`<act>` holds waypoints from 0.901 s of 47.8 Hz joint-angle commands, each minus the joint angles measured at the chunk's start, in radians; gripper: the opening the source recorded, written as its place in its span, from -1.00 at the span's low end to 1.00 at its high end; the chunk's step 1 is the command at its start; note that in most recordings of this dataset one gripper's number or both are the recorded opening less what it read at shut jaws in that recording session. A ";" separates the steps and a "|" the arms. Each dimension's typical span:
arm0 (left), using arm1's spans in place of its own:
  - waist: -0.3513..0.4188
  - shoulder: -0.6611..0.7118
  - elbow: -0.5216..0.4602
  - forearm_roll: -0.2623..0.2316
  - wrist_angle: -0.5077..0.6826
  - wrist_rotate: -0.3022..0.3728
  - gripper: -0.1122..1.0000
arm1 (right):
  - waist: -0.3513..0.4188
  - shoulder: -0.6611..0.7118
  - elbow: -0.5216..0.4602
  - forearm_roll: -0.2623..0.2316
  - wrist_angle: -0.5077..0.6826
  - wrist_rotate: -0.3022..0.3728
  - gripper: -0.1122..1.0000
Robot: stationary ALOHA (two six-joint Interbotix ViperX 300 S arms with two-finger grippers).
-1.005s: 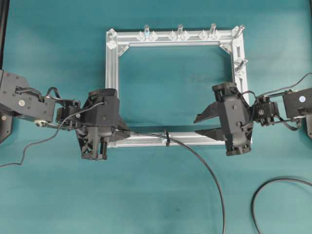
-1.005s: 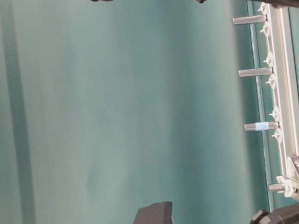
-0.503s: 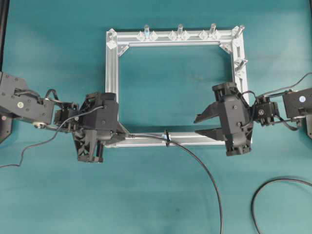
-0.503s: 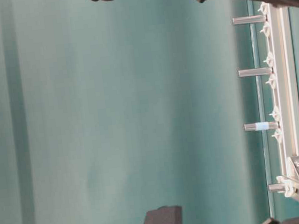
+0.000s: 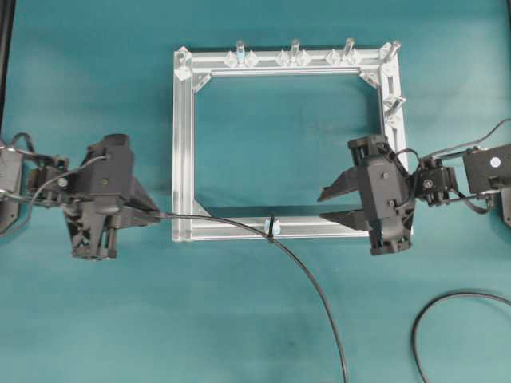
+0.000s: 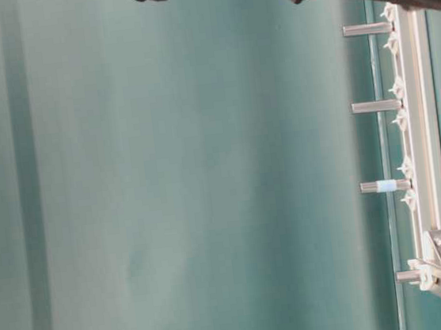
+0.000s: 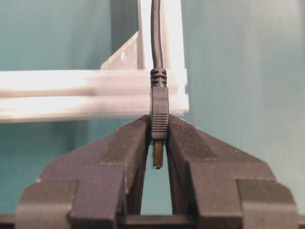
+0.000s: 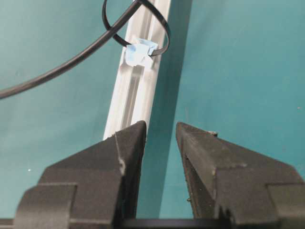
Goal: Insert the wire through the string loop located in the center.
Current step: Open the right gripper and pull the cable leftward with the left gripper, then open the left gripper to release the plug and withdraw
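pulled leftward since the earlier frame, the left gripper (image 5: 152, 217) sat clear of the aluminium frame (image 5: 183, 144), pinching the wire (image 5: 231, 223) by its plug (image 7: 159, 107). the wire ran through the string loop (image 5: 273, 225) on the frame's near rail. the right gripper (image 5: 335, 205) hovered spread, holding nothing.

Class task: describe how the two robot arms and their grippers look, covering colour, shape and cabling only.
Both arms are matte black and blocky. The left gripper and right gripper end in wedge-shaped black fingers. Thin dark cables loop over the wrists, and a small pale round dot marks the right arm's housing.
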 commanded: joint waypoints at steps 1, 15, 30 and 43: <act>-0.003 -0.021 0.005 0.000 0.000 -0.018 -0.57 | 0.000 -0.020 -0.006 -0.002 -0.008 0.002 -0.16; -0.003 0.020 0.008 0.002 -0.002 -0.020 -0.57 | 0.000 -0.018 -0.008 -0.002 -0.009 0.002 -0.16; -0.011 0.124 0.008 0.000 -0.052 -0.021 -0.57 | 0.000 -0.020 -0.006 -0.002 -0.038 0.002 -0.16; -0.031 0.172 0.006 0.000 -0.071 -0.029 -0.57 | 0.000 -0.018 0.003 -0.002 -0.038 0.002 -0.16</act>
